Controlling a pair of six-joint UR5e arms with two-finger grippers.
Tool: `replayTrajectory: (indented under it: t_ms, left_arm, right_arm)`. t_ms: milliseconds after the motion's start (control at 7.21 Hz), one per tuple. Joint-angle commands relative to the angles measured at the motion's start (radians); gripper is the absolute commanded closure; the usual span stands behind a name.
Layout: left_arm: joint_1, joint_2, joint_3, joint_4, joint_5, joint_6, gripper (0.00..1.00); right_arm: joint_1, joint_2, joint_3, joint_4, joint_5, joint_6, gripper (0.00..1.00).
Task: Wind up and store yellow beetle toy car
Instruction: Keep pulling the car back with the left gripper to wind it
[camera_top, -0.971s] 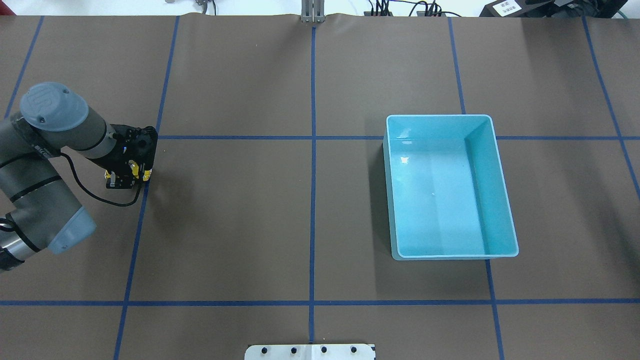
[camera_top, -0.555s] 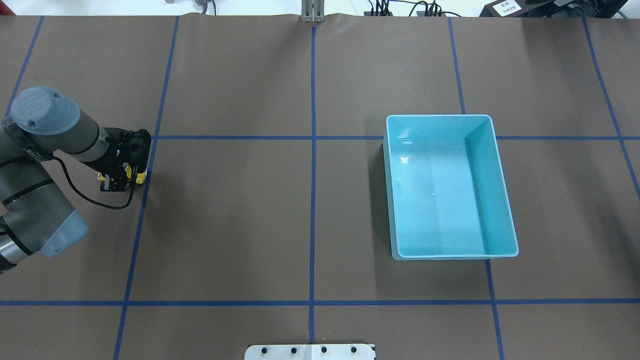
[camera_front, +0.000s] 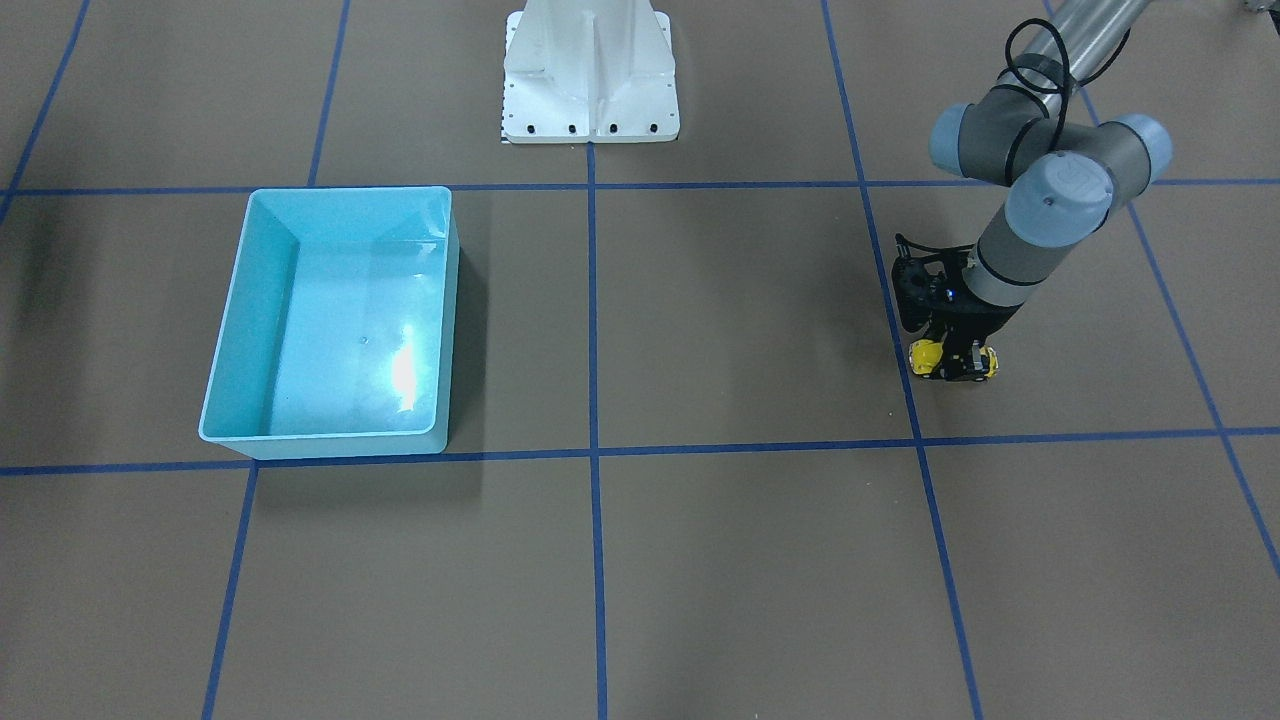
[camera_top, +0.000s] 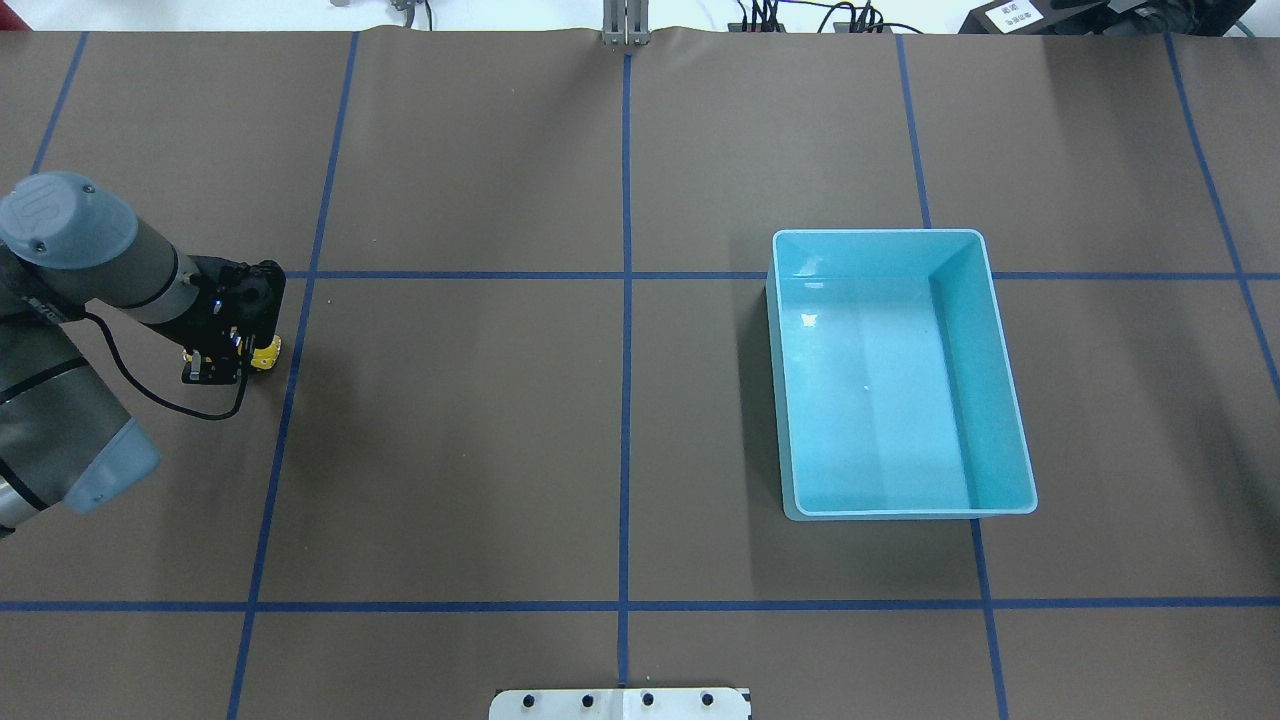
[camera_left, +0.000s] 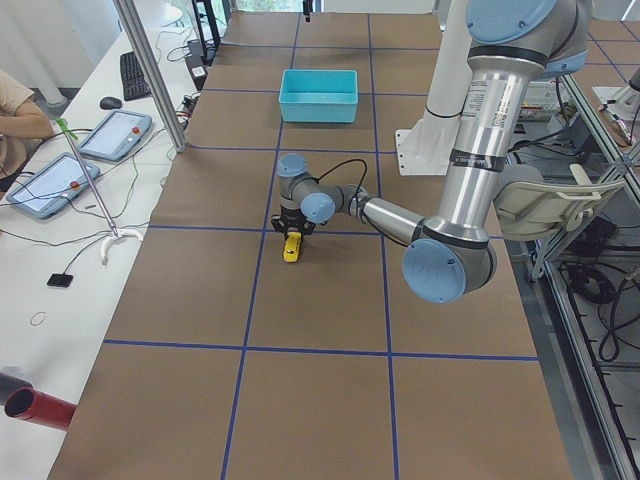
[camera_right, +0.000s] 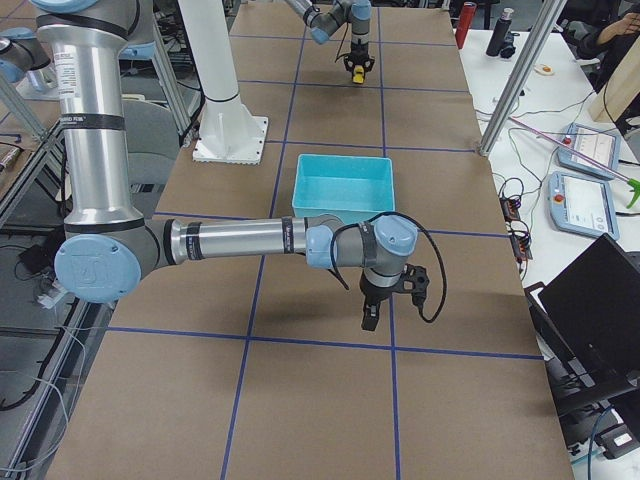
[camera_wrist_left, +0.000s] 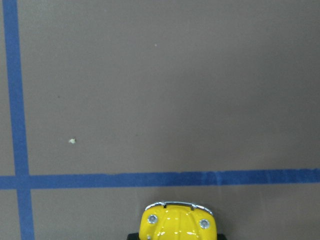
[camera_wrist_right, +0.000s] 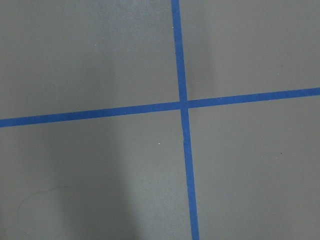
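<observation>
The brown-papered table (camera_top: 480, 450) is wide and the turquoise bin (camera_top: 985, 370) stands well apart from the work, on the robot's right half, so the carry is the longest risk: a glossy rounded shell could twist or slide out of a narrow hold on the way. The right gripper (camera_right: 369, 318) shows only in the right-side view, hanging beyond the bin, and whether it is spread or closed I cannot tell. The left arm (camera_top: 110, 275) reaches low at the table's left, and the left gripper (camera_front: 955, 365) is pinched across the middle of the yellow beetle toy car (camera_front: 925, 357), with yellow showing on either side of it. The car is down at the table surface just beside a blue tape line (camera_top: 287, 400). Whether its wheels bear on the paper I cannot tell, and that matters: with too little press they would skid rather than turn and leave the spring slack, with too much the paper could buckle or the car tip. Let go here once wound, it would likely shoot forward. Its long axis lies level along the table's length, and the nose, with chrome bumper and two headlights in the left wrist view, points toward the bin side, at the tape line just ahead
</observation>
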Motion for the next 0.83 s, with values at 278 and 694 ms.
replayTrajectory:
  t_ms: [278, 694]
  left_arm:
    - [-0.016, 0.037, -0.002, -0.045, -0.030, 0.002, 0.98]
    - [-0.029, 0.061, -0.002, -0.077, -0.039, 0.002, 0.98]
  right_arm:
    - [0.000, 0.000, 0.000, -0.001, 0.000, 0.000, 0.00]
    - [0.000, 0.000, 0.000, -0.001, 0.000, 0.000, 0.00]
